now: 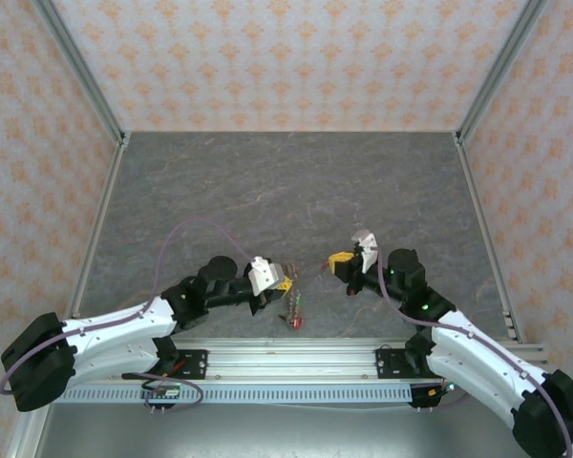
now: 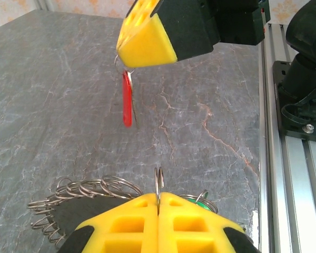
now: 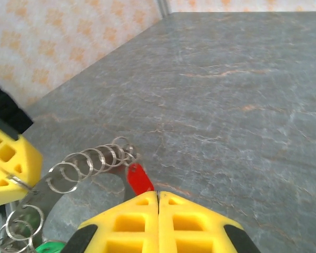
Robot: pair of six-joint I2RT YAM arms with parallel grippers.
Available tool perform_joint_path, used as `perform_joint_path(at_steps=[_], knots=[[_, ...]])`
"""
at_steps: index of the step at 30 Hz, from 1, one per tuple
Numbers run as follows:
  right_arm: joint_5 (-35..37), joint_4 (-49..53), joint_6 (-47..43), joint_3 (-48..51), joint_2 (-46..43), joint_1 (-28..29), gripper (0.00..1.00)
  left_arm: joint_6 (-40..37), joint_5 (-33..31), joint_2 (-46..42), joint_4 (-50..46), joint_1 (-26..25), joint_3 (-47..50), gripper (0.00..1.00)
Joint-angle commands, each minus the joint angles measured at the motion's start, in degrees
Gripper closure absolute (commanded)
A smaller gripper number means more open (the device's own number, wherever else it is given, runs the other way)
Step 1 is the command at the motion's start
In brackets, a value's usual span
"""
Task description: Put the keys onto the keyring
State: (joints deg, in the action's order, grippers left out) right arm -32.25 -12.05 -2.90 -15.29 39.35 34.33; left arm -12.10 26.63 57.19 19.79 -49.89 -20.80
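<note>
The grey table [image 1: 286, 181] spreads beneath both my pairs of jaws, which face each other, close but apart. My left jaws are pressed together on a thin metal loop of the keyring [image 2: 95, 187], whose string of small wire rings curls away to their left side. My right jaws are closed too, pinching the red key [image 2: 127, 103] by its little ring, so it dangles below them. A green key [image 2: 201, 199] peeks out just right of my left jaws.
</note>
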Motion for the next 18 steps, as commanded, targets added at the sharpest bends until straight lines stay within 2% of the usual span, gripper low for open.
perform_joint_path(at_steps=[1,4,10,18], knots=[[-2.8,-3.5,-13.4,-2.7,1.1,4.0,1.00,-2.0,1.6,2.5,5.1,-0.3,-1.4,1.00],[-2.7,-2.8,-18.2,-3.8,3.1,7.0,1.00,-1.0,1.8,5.7,6.8,-0.3,-2.0,1.00],[-4.6,-2.5,-20.1,-4.8,5.5,8.5,1.00,0.3,0.9,8.7,8.2,-0.3,-2.1,1.00],[-5.4,1.1,-20.0,-4.0,2.0,8.7,1.00,0.9,-1.8,4.8,6.4,-0.3,-1.0,1.00]])
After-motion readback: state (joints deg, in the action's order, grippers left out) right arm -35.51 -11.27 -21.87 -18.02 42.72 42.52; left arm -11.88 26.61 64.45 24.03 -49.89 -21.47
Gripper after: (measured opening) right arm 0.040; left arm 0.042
